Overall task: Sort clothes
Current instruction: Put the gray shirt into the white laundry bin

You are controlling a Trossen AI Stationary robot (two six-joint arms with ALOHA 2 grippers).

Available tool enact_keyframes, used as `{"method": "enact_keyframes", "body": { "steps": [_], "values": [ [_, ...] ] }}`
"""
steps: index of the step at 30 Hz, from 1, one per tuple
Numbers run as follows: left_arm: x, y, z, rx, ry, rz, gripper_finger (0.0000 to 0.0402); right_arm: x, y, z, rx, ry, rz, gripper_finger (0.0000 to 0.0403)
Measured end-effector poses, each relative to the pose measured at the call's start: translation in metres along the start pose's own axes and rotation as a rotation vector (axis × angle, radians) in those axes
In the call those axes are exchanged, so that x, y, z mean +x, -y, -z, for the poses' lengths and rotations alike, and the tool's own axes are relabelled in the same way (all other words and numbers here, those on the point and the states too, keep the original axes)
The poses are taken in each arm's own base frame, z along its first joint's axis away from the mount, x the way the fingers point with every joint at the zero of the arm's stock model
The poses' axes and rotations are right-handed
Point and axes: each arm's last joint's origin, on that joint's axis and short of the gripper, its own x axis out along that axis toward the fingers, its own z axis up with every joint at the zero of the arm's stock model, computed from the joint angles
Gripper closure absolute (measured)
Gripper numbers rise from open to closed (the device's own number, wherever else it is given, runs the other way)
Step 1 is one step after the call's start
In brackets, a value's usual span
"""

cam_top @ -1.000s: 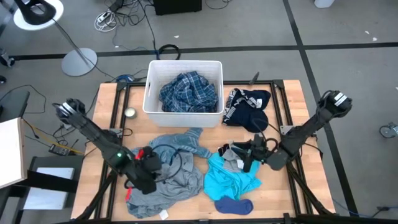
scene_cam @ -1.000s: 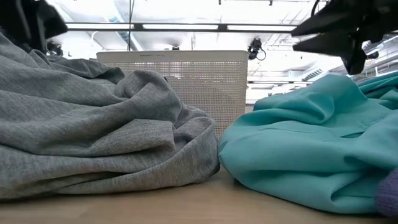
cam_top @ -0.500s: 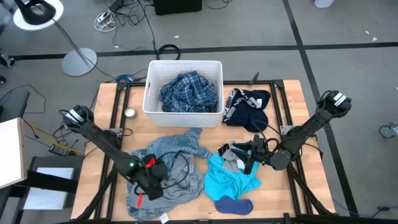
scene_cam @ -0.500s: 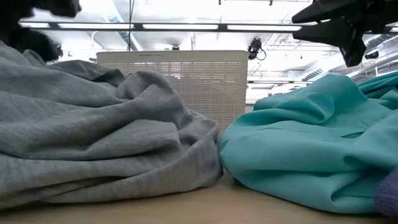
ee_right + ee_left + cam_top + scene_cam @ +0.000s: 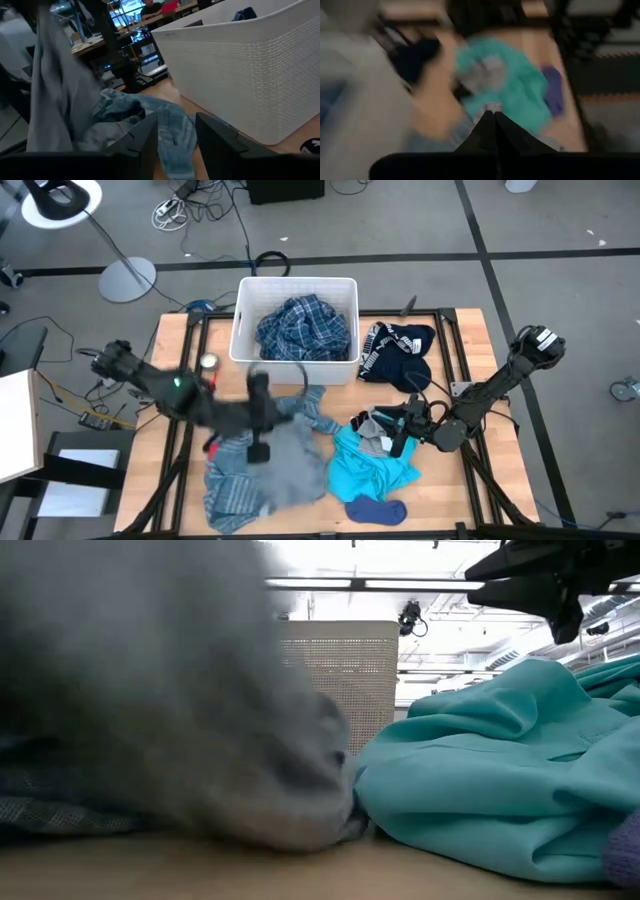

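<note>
- Your left gripper [image 5: 258,442] is over the middle of the table, its fingers pressed together in the left wrist view and pinching the grey shirt [image 5: 285,470], which hangs from it as a blurred sheet.
- Judged from the blur, you are mid-lift. Carry the shirt high enough that its hem leaves the grey-blue striped top [image 5: 228,488] underneath, or you risk dragging both.
- The white bin [image 5: 240,310] sits at the far edge of the table and holds the blue plaid shirt [image 5: 305,328]. If the grey shirt belongs there, travel over the rim before you let go.
- Your right gripper [image 5: 398,426] waits with its fingers apart, just above the turquoise garment [image 5: 368,470]. Keep it still so the two arms stay well apart.
- The navy white-striped piece [image 5: 398,350] lies beside the bin, and the dark blue socks [image 5: 375,510] lie at the near edge. Neither has been sorted yet.
</note>
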Motion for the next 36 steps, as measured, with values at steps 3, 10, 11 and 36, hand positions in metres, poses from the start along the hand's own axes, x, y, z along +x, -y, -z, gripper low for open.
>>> {"method": "enact_keyframes", "body": {
  "steps": [3, 10, 11, 36],
  "values": [
    [-0.013, -0.026, -0.032, 0.076, 0.111, -0.115, 0.0401, 0.0, 0.0, 0.0, -0.016, 0.001, 0.001, 0.027],
    [-0.071, -0.099, -0.101, 0.128, 0.374, -0.603, 0.0401, 0.0, 0.0, 0.0, -0.039, 0.002, 0.001, 0.027],
    [-0.083, -0.109, -0.109, 0.118, 0.41, -0.688, 0.0401, 0.0, 0.0, 0.0, -0.048, 0.002, 0.001, 0.027],
    [0.003, -0.221, -0.05, -0.09, -0.155, -0.51, 0.0401, 0.004, 0.002, -0.001, -0.097, 0.005, 0.015, 0.027]
  ]
}}
